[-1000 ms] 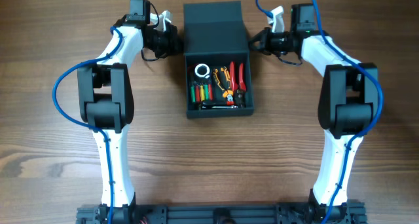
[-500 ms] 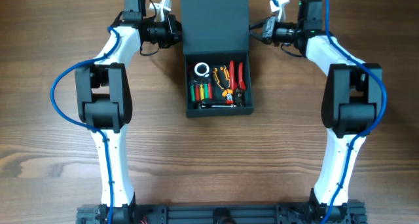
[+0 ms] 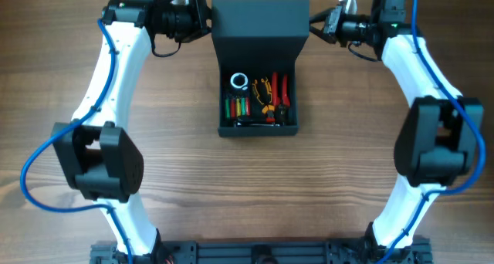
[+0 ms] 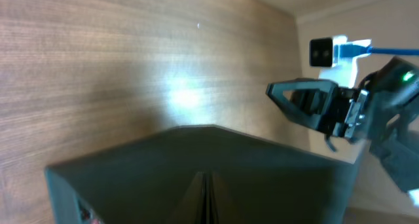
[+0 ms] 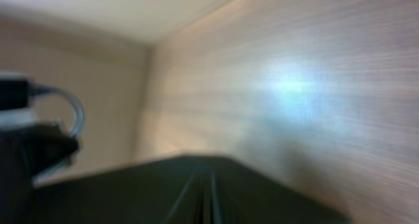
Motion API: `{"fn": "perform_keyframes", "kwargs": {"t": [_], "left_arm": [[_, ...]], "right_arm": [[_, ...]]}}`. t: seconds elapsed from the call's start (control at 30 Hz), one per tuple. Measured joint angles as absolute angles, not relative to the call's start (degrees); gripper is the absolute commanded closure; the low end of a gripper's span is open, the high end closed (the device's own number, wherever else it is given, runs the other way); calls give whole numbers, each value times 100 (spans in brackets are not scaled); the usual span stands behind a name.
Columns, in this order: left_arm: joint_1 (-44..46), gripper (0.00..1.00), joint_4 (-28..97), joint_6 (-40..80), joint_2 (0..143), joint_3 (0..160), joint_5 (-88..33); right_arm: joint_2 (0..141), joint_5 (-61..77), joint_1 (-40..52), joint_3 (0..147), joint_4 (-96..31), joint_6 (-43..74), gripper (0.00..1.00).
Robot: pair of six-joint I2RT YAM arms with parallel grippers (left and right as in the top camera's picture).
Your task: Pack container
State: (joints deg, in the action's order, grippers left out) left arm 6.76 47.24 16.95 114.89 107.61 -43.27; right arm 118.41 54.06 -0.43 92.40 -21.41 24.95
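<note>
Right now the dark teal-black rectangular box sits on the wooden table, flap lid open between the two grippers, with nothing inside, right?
No, it is not empty. The overhead view shows the dark teal-black rectangular box holding red, orange and green handled tools and a white ring. The rest holds: flap lid open between the left gripper and right gripper, on the wooden table.
</note>
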Motion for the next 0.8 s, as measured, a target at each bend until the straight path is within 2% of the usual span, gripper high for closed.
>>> {"fn": "perform_keyframes", "kwargs": {"t": [0.2,0.33,0.43,0.67,0.8], "left_arm": [[703,96,5756,1387,11168,10757,-3699],[755,96,6344,1181,10731,10757,-3293],[864,96,6580,1096,10359,10757,-2945],[1321,96,7303,696,10114,10757,-2276],[1890,86,7314,471,10136,10757,-1704]], "right_arm": [[10704,3828,69,9233,-3492,1302,96],[9859,2834,287,9231,-3859,858,95],[9526,2578,373,9233,-4049,738,96],[9548,2408,497,9238,-5631,631,96],[9568,2392,884,9238,-5918,569,95]]}}
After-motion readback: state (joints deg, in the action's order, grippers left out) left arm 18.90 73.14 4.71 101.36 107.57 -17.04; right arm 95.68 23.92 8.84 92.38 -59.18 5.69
